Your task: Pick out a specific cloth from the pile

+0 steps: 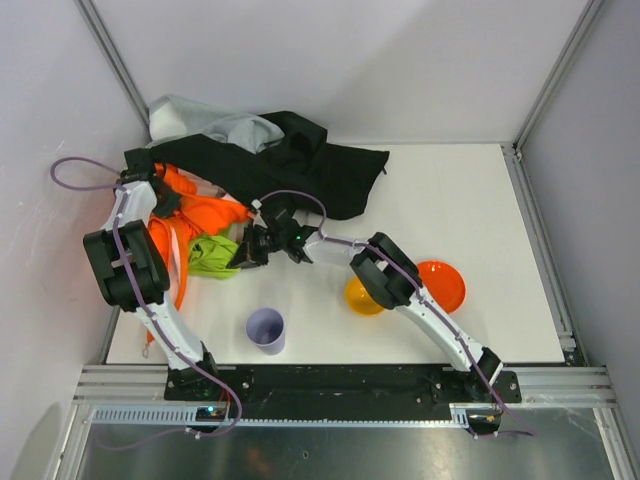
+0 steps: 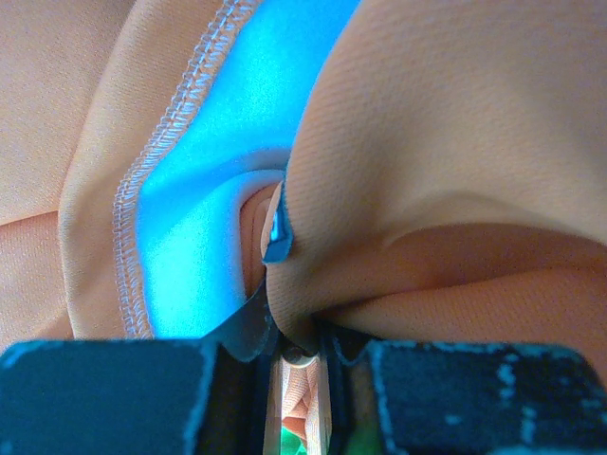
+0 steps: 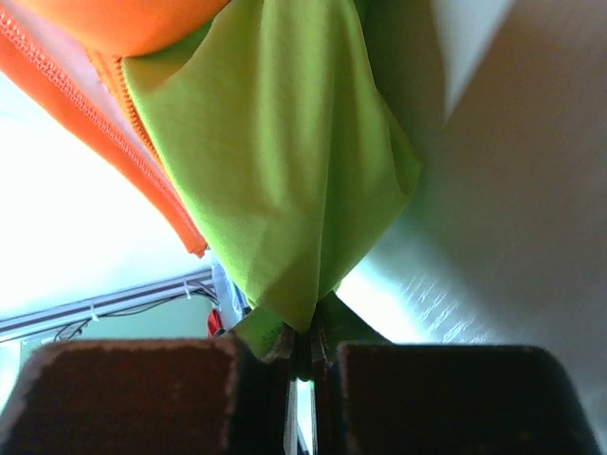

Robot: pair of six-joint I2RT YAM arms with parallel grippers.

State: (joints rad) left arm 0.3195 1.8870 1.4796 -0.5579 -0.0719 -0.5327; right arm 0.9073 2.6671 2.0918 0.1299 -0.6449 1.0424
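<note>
The lime-green cloth point(image 1: 212, 254) lies at the near edge of the pile point(image 1: 270, 160), partly under the bright orange garment point(image 1: 195, 215). My right gripper point(image 1: 243, 255) is shut on the cloth's right edge; in the right wrist view the green fabric point(image 3: 275, 180) runs down to a point pinched between the jaws point(image 3: 305, 332). My left gripper point(image 1: 158, 192) sits at the pile's left side, shut on a fold of the orange garment point(image 2: 446, 180), which fills the left wrist view and hides the fingertips.
A lilac cup point(image 1: 266, 329) stands near the front, right of the left arm. An orange bowl point(image 1: 441, 285) and a yellow bowl point(image 1: 364, 296) sit under the right arm's forearm. Black and grey garments spread across the back left. Walls close in on the left.
</note>
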